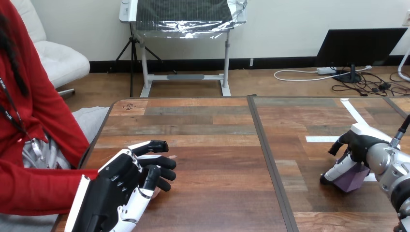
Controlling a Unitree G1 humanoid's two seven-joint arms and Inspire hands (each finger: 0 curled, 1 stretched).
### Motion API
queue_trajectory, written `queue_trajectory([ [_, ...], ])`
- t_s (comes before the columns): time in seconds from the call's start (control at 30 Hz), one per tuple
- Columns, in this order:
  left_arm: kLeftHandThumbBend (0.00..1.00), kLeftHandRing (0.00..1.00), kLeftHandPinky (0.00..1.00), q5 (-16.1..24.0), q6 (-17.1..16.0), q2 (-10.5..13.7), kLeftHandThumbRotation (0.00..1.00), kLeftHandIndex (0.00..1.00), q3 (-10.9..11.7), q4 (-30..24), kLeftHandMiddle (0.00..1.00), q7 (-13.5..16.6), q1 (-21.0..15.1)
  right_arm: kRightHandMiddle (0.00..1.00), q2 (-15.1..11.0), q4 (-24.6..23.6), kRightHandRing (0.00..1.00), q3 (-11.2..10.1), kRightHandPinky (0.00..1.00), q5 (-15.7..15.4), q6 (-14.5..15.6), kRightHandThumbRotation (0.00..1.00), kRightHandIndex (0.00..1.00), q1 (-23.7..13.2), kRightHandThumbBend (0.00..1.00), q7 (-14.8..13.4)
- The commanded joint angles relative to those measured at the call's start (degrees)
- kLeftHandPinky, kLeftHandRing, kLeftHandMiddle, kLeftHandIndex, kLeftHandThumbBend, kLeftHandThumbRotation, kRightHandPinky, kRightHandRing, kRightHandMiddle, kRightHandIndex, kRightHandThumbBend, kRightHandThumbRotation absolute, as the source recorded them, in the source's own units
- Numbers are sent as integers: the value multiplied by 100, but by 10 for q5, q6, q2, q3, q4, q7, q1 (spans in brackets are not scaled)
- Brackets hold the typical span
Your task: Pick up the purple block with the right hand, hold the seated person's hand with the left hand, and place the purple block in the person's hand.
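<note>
Purple block, angular, near-right on table, top gripped in curled fingers of right hand

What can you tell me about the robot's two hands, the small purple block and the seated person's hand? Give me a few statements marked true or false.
1. The small purple block lies in the person's hand. False: it is at the right side of the wooden plank table, far from that hand.
2. The robot's black-and-white left hand lies over the person's hand near the table's left edge. True.
3. The robot's black-and-white right hand has its fingers curled round the small purple block. True.
4. The person sits at the table's right side. False: the person is at its left side.
</note>
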Motion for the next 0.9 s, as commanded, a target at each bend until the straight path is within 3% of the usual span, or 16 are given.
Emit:
queue_trajectory([
  [0.0, 35, 57, 48, -6, -3, -9, 51, 66, 2, -20, 60, 0, -25, 50, -1, -5, 39, 0, 33, 1, -7, 0, 71, -26, 79, -22],
  [0.57, 35, 56, 47, -9, -2, -8, 50, 66, 2, -21, 60, -3, -24, 53, -5, -8, 47, -17, 38, 18, -39, 0, 56, -16, 82, -52],
  [0.87, 35, 57, 47, -8, -3, -9, 51, 66, 2, -20, 60, -2, -24, 51, -6, -10, 44, -25, 36, 28, -50, 0, 51, -15, 83, -65],
])
